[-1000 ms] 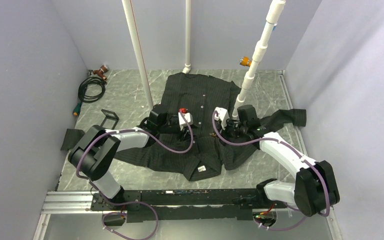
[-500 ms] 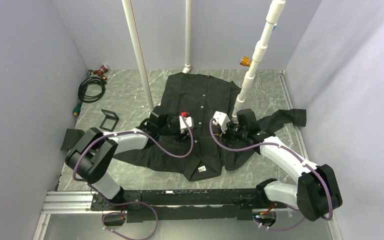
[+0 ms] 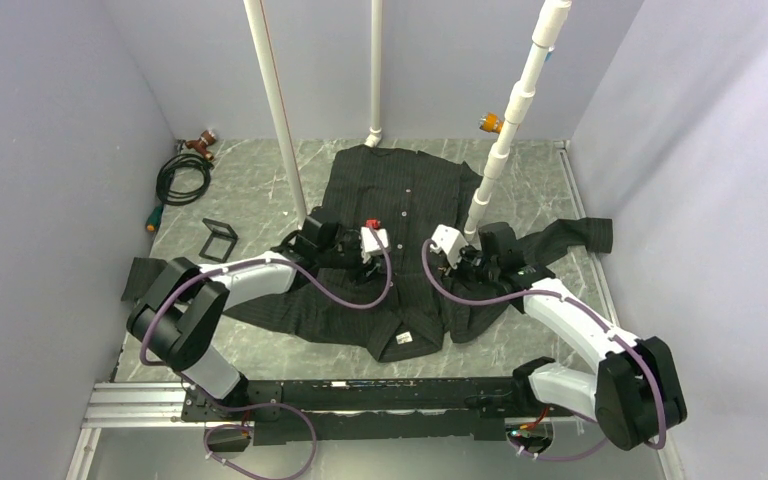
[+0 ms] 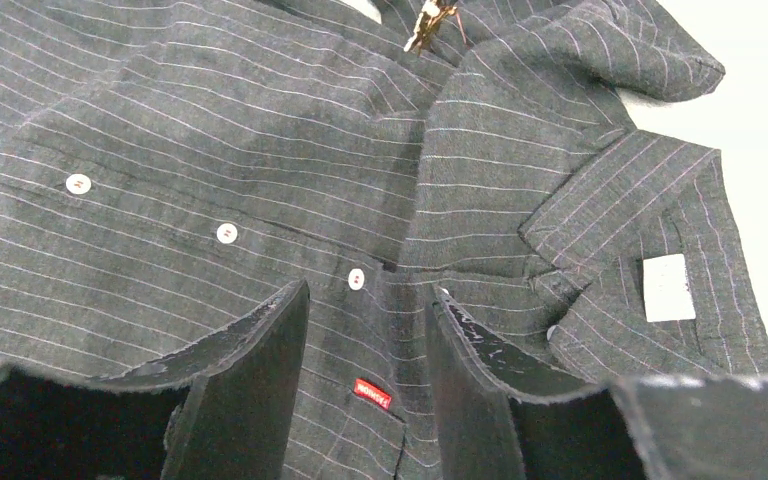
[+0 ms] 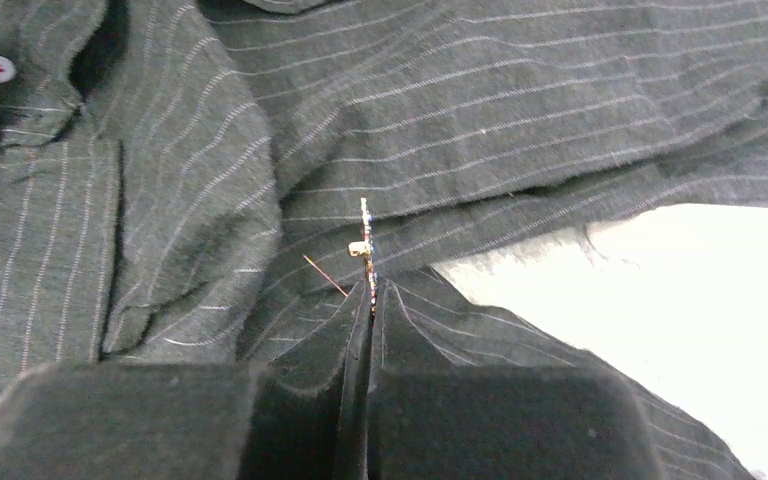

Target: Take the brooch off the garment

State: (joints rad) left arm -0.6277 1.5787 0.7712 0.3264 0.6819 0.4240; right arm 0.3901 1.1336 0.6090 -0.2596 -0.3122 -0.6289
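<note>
Right hand [image 5: 370, 300] is pinching the brooch [image 5: 364, 240] edge-on over the garment [image 5: 560, 90], left hand [image 4: 368, 290] spread, and that thin grip is risking a slip should it catch in the fabric.

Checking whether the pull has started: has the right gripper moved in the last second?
Yes. The right gripper, shut on the brooch, has slipped slightly to the right, toward the white pole's side.

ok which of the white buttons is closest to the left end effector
The button nearest the red tag, rightmost in the row: it shows between the open left end effector's fingers, while the other three trail off to the left.
</note>
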